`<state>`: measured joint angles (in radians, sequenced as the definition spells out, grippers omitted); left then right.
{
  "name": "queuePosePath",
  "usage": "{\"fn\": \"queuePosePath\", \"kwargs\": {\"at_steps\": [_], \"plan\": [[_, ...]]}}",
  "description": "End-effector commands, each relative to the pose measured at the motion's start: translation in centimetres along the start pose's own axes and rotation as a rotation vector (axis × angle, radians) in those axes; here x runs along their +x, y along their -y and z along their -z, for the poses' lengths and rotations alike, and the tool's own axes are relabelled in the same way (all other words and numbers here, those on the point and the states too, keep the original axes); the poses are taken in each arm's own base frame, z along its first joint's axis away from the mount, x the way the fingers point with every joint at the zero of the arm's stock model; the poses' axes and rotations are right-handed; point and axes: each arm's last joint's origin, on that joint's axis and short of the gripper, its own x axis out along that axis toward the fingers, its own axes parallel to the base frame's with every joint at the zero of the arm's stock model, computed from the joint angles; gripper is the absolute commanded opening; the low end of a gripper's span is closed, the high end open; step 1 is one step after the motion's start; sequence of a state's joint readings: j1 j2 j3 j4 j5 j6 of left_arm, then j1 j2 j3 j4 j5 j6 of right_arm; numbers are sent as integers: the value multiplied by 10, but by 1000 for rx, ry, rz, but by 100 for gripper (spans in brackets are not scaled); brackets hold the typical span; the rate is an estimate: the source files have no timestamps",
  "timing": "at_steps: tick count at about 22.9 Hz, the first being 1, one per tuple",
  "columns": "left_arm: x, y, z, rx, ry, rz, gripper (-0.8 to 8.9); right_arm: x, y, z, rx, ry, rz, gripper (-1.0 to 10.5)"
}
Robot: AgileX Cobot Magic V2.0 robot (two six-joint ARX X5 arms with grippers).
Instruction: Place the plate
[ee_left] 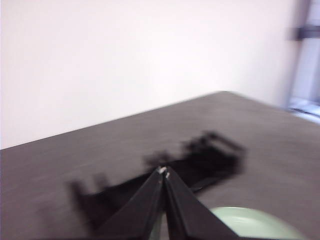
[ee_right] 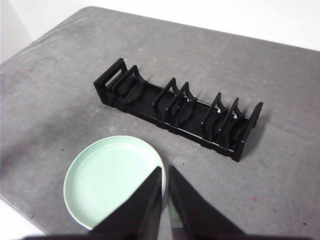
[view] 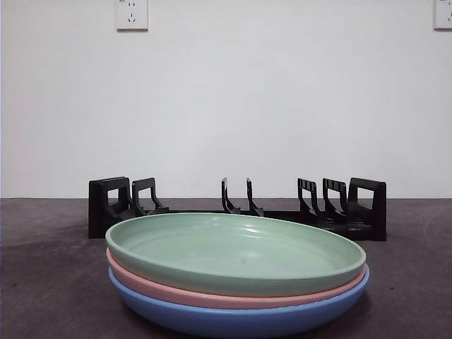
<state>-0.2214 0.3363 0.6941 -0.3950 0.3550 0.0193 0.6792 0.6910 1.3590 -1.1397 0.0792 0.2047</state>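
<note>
Three shallow round plates sit nested in a stack near the front of the table: a pale green plate (view: 236,251) on top, smooth and slightly glossy with a soft highlight on its inner slope, a pink plate (view: 212,295) under it showing only its rim, and a blue plate (view: 233,319) at the bottom, touching the tabletop. The table (view: 49,282) is a dull, dark grey surface with a faintly mottled grain. Just behind the stack, clear of it, lies a long matte black dish rack (view: 240,205), a low tray with pairs of upright curved dividers and a taller looped bracket at each end; all its slots are open. Behind that is a plain white wall with a socket (view: 132,14) high up. The left gripper (ee_left: 163,172) hangs above the table with its jaws pressed together, holding nothing, its view smeared. The right gripper (ee_right: 165,172) hovers over the green plate's edge, jaws nearly closed and empty.
</note>
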Motion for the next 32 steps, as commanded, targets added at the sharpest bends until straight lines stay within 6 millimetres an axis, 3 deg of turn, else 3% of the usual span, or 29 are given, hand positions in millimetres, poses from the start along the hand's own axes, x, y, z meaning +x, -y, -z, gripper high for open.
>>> {"fn": "queuePosePath", "kwargs": {"at_steps": [1,5,6,7,13,32], "plan": [[9,-11,44,-7,20,-145,6,-2,-1,-3,-12,19,-9,19],[10,-23,100,-62,-25,-330,6,-2,-1,-3,-12,19,-9,19],[9,-33,159,-89,-85,-539,6,-2,-1,-3,-12,19,-9,19],[10,-34,164,-96,-85,-563,6,-2,-1,-3,-12,19,-9,19],[13,-36,180,-111,-130,-591,6,-2,-1,-4,-12,20,-9,19],[13,-36,179,-110,-127,-591,6,-2,-1,-4,-12,20,-9,19]]}}
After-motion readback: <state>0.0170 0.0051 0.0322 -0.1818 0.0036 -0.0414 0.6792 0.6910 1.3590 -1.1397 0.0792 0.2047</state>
